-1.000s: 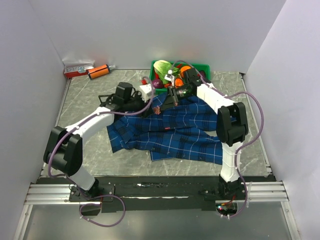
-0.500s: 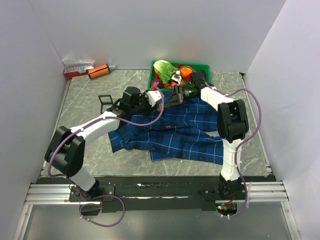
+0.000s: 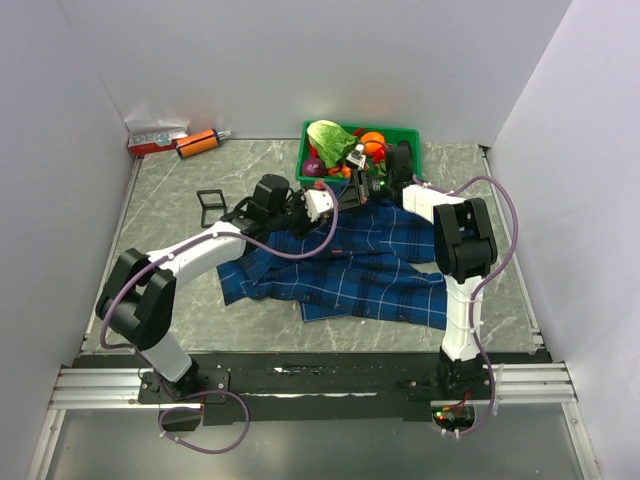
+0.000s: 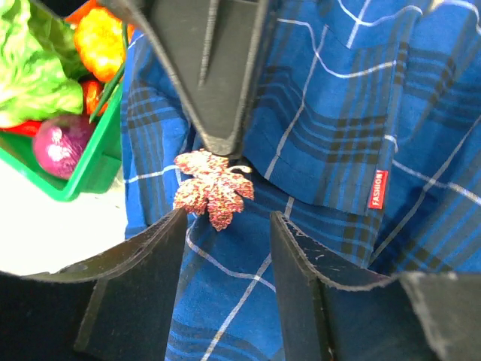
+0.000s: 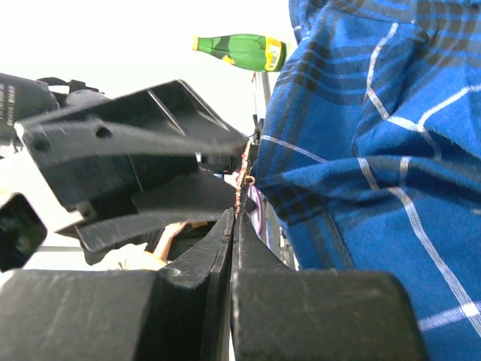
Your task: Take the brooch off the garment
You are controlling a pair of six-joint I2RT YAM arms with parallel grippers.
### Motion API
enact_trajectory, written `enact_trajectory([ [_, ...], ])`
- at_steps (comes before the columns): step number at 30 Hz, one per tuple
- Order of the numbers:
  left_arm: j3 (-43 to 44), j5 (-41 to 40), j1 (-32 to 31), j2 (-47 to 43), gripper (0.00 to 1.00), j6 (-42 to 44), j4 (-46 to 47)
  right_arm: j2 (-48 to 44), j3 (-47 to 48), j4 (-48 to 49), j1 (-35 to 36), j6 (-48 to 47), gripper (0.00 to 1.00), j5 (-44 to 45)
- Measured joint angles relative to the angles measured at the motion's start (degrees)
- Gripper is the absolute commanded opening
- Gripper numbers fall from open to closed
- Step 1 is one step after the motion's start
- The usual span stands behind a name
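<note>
The garment [image 3: 350,265], a navy plaid shirt, lies spread in the middle of the table. In the left wrist view its red tag [image 4: 378,188] shows on the fabric [image 4: 338,98]. The brooch [image 4: 214,188], a small gold-pink leaf, is held above the fabric just ahead of my open left gripper [image 4: 225,226]. My right gripper [image 5: 235,214] is shut on the brooch's top edge [image 5: 241,184], seen edge-on. The right fingers [image 4: 214,75] reach in from the side. In the top view both grippers meet at the shirt's far edge, left [image 3: 335,205] and right [image 3: 353,190].
A green basket [image 3: 410,137] of vegetables stands just behind the grippers, close to the brooch [image 4: 90,162]. An orange cylinder [image 3: 197,143] and a red-white box [image 3: 155,138] lie at the back left. A small black frame [image 3: 211,205] lies left of the shirt.
My left gripper has moved right, up to the brooch. My right gripper has drawn back toward the basket, still at the shirt's far edge.
</note>
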Motion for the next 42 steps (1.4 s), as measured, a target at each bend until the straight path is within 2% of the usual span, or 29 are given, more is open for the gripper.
enact_trajectory([
  [5,-1.5,-0.9,-1.2,-1.0,0.53,3.5,0.2,0.0,0.0,2.3,0.0,2.4,0.00,-0.5],
  [12,-3.4,-7.4,-3.4,-1.2,0.51,5.6,4.4,0.1,0.0,2.6,0.0,2.9,0.00,-0.5],
  [16,-3.3,-9.4,-3.6,-0.2,0.46,5.6,5.7,0.1,0.0,2.5,0.0,2.8,0.00,-0.1],
  [19,-3.1,-10.8,-3.7,0.7,0.34,5.6,6.7,0.1,0.0,2.0,0.0,2.2,0.00,0.4],
  [20,-3.0,-11.2,-3.7,0.9,0.25,5.7,6.8,0.1,0.0,1.7,-0.1,1.9,0.00,0.5],
  [23,-2.0,-11.6,-3.7,1.4,0.10,5.3,6.0,0.1,0.0,0.9,-0.3,1.1,0.00,0.6],
  [26,-1.5,-11.5,-3.8,1.5,0.01,4.3,4.6,0.1,0.2,-1.0,-0.5,-0.4,0.01,0.8],
  [27,-1.3,-11.4,-3.8,1.5,0.01,3.8,4.0,0.1,0.3,-1.6,-0.5,-0.8,0.07,1.0],
  [30,-1.0,-10.6,-3.8,1.5,0.01,2.1,3.0,0.1,0.4,-3.1,-0.7,-2.1,0.16,1.6],
  [31,-1.0,-10.3,-3.7,1.5,0.01,1.6,3.0,0.1,0.5,-3.6,-0.9,-2.6,0.22,1.6],
  [35,-0.5,-8.9,-2.8,1.5,0.01,-1.6,2.0,0.0,0.7,-6.1,-1.2,-4.8,0.29,1.5],
  [38,0.2,-6.6,-1.2,1.5,0.01,-4.7,0.7,-0.1,3.5,-14.4,-1.7,-12.1,0.33,3.0],
  [42,1.7,-0.7,2.1,1.5,0.01,-9.1,-1.3,-1.8,10.1,-27.6,-2.4,-29.8,0.36,8.8],
])
